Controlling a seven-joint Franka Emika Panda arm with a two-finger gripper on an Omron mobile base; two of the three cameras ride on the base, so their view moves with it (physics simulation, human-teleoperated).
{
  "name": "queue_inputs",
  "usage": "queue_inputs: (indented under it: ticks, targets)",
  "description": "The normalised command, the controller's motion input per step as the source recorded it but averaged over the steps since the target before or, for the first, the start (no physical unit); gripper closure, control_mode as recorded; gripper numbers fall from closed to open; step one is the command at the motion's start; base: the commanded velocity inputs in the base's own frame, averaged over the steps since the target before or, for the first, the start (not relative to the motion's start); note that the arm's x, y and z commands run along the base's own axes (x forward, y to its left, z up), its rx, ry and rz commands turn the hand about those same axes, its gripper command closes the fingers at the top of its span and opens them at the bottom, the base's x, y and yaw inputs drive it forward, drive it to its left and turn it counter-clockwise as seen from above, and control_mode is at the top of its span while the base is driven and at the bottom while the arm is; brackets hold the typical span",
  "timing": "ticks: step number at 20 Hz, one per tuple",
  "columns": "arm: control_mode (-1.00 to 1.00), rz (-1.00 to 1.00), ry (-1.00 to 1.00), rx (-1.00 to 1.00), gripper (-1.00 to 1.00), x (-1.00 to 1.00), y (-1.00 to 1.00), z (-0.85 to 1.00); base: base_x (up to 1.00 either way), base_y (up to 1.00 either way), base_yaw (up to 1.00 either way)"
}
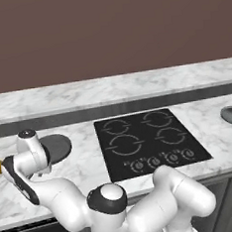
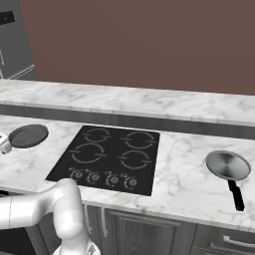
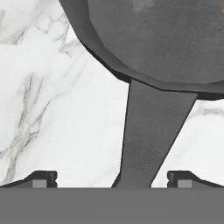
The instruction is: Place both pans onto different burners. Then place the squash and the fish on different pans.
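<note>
Directly between the spread, empty fingers (image 3: pixel 43 178) runs the dark grey skillet's (image 3: pixel 162 39) handle (image 3: pixel 151 135), its long axis pointing away from the hand across the marble counter (image 3: pixel 57 113).

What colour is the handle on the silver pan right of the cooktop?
Black, on the silver pan; its handle shows best in the right base view.
</note>
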Motion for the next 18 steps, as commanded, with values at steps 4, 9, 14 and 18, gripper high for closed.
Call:
queue_inputs:
  ticks: [4,9,14,18]
  targets:
    - [-1.0,-0.03,0.0,0.05,-1.0,0.0,0.09,0.01,0.0,0.0,0.0]
    - [-1.0,-0.05,0.0,0.01,-1.0,0.0,0.25,0.0,0.0,0.0,0.0]
    - [-1.0,-0.07,0.0,0.0,-1.0,0.0,0.37,0.0,0.0,0.0,0.0]
    - [-1.0,-0.03,0.0,0.0,-1.0,0.0,0.2,0.0,0.0,0.0,0.0]
